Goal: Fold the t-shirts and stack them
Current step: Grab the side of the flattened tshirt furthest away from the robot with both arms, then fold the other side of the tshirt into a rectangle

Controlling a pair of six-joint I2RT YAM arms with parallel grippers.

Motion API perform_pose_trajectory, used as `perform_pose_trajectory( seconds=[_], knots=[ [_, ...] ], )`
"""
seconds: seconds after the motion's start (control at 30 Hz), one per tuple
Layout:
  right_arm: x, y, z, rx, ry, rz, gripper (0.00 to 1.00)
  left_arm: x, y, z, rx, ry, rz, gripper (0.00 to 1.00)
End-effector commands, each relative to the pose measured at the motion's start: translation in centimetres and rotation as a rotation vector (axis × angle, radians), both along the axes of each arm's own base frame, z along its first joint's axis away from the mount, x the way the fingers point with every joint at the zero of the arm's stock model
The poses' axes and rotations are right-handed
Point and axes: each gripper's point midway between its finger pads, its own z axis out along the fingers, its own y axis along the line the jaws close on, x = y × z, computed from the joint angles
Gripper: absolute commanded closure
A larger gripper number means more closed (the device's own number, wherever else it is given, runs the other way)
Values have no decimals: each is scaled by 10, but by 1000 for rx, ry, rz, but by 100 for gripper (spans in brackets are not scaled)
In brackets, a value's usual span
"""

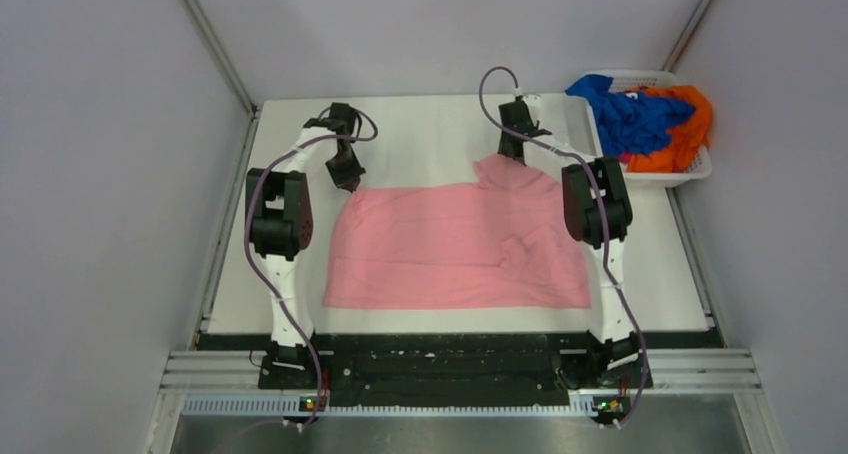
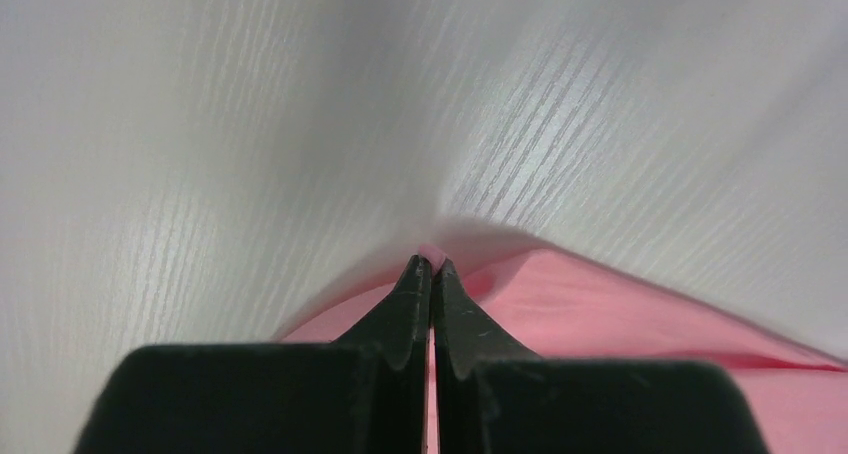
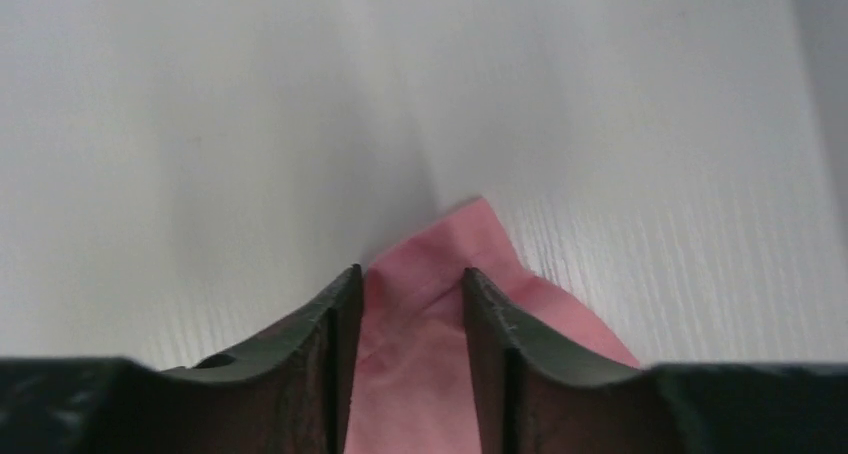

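T-shirt (image 1: 450, 249), pink: left gripper (image 2: 431, 264) clamps far corner; right gripper (image 3: 412, 279) spread astride far edge.

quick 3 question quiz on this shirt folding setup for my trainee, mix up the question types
1. True or false: the left gripper is shut on a corner of the pink t-shirt.
2. The white basket holds the blue t-shirt and which other? A orange; B pink; C green.
3. Fill in: the right gripper has its fingers ___, with pink cloth between them.

Key
1. True.
2. A, the orange t-shirt.
3. Apart.
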Motion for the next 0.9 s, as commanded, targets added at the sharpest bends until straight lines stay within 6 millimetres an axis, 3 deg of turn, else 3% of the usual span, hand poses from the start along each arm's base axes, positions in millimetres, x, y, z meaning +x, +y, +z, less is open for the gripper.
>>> perform_pose_trajectory(
  seconds=[0.0,0.07,0.17,0.2,0.3,0.4,0.53,0.73,0.87],
  knots=[
    [-27,-20,6,-27,38,-68,64,7,-3,37,-6,-97,-22,100],
    [-28,-22,14,-19,7,-77,70,4,-3,39,-2,-99,-24,100],
    [-20,-23,31,-16,-59,-91,96,3,-4,40,-3,-105,-40,100],
    [-17,-23,38,-12,-82,-94,100,2,-4,41,-3,-104,-43,100],
    [-12,-22,66,11,-150,-97,100,-2,-1,49,9,-103,-38,100],
    [-21,-18,92,40,-214,-59,100,-8,-4,57,2,-120,-52,100],
    [-52,-7,115,110,-272,17,100,-20,-14,63,-40,-140,-84,100],
    [-105,1,133,92,-256,73,100,-43,-11,67,-29,-142,-79,100],
    [-151,-4,142,60,-253,62,100,-61,-13,69,-19,-154,-89,100]
  ],
)
